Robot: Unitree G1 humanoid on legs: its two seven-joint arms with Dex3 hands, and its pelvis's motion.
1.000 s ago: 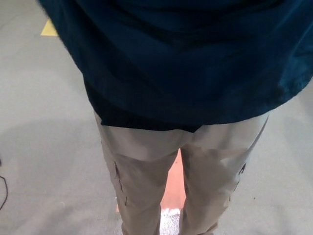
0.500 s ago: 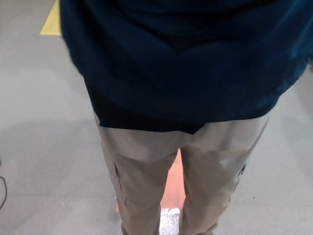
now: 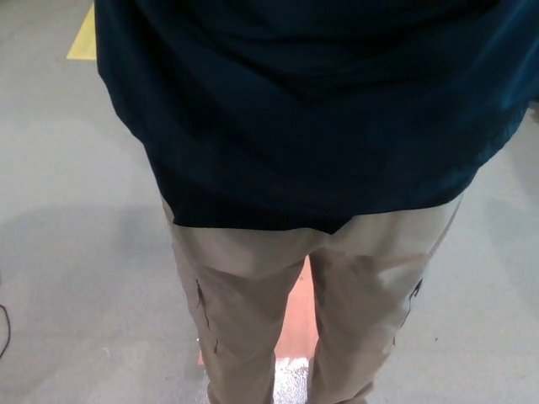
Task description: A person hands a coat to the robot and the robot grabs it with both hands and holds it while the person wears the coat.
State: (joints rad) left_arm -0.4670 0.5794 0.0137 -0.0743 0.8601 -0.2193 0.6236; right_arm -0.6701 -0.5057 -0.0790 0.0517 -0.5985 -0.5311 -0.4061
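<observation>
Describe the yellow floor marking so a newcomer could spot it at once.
Start from the dark blue coat that fills the top of the head view, above the person's beige trousers. Follow the coat's left edge up to the picture's top left corner, where the yellow marking lies on the grey floor. It is the only yellow patch; the strip between the legs is orange.

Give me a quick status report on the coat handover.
Both hands out of view. Dark blue coat fills the upper frame, hanging over the person's beige trousers. Nothing blocking on the grey floor.

Grey floor (image 3: 76, 252); yellow tape (image 3: 82, 42).
</observation>
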